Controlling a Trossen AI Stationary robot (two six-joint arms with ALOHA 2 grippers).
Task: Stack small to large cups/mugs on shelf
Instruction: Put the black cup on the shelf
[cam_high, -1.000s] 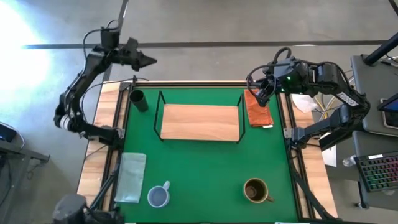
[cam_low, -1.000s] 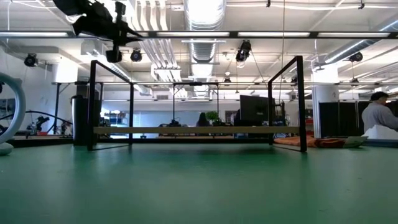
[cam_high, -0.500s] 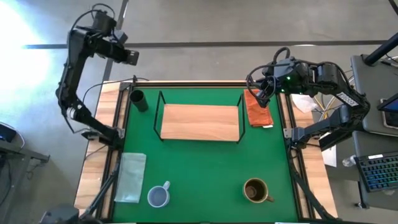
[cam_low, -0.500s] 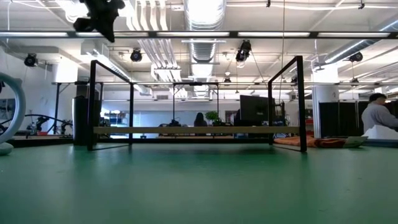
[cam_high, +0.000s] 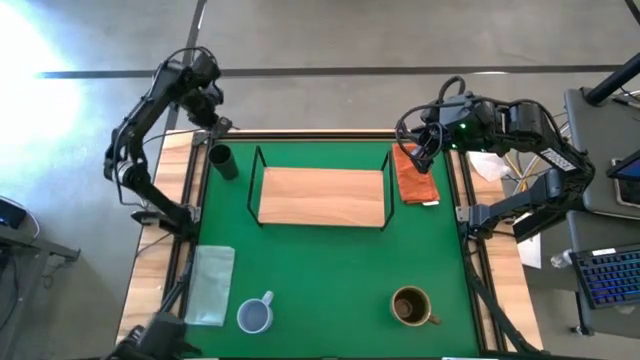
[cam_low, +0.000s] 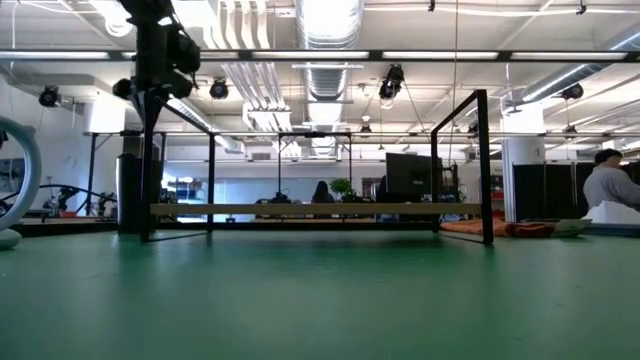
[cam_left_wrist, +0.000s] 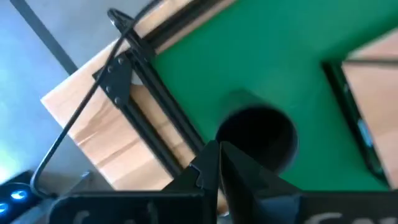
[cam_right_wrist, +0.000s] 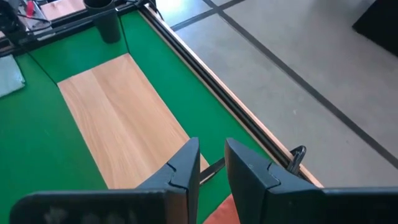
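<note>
Fingers of the left gripper (cam_left_wrist: 219, 163) are pressed together with nothing between them, and over the last second that arm has swung in from beyond the table's far edge, so the gripper now hangs right above the small black handleless cup (cam_high: 220, 158). In the left wrist view the cup's dark mouth (cam_left_wrist: 257, 137) sits just past the fingertips. My judgement: the smallest vessel is picked out first, but the fingers must part before any grasp.

That cup stands just left of the flat light-wood shelf board with thin black wire ends (cam_high: 322, 195), which is bare. The pale blue-grey handled mug (cam_high: 256, 314) and the glossy brown-gold handled mug (cam_high: 410, 305) stand well nearer the front than the shelf, unmoved.

The right gripper (cam_right_wrist: 211, 163), slightly parted and empty, waits over the shelf's right end by the orange-brown folded cloth (cam_high: 414, 178).
</note>
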